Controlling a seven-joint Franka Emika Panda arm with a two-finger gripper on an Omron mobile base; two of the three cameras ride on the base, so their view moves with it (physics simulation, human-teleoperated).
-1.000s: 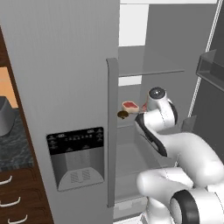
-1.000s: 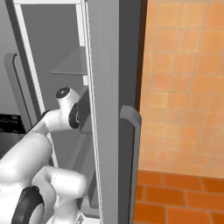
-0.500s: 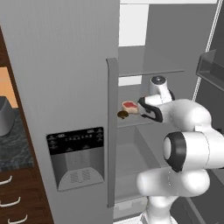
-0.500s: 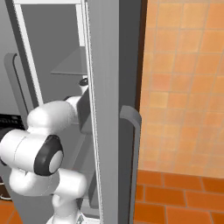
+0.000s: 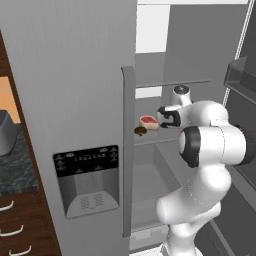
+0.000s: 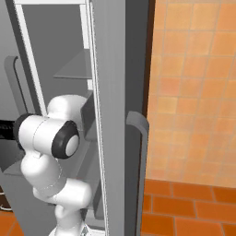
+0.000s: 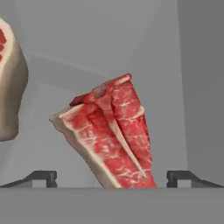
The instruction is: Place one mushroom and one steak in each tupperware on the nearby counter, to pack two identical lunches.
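Gripper [image 7: 112,177] reaching into open fridge [image 5: 75,100], jaws standing wide apart, gripping nothing. Steak [image 7: 111,140] lying between fingertips [image 7: 43,177] in hand view, red marbled, pale fat rim, not clamped. Second steak [image 7: 8,78] showing at left edge of hand view. From left base view, steak [image 5: 149,121] sitting on fridge shelf [image 5: 160,140] just ahead of gripper [image 5: 162,118], brown mushroom [image 5: 140,131] beside it. Counter [image 5: 12,160] lying left of fridge, well apart from steaks.
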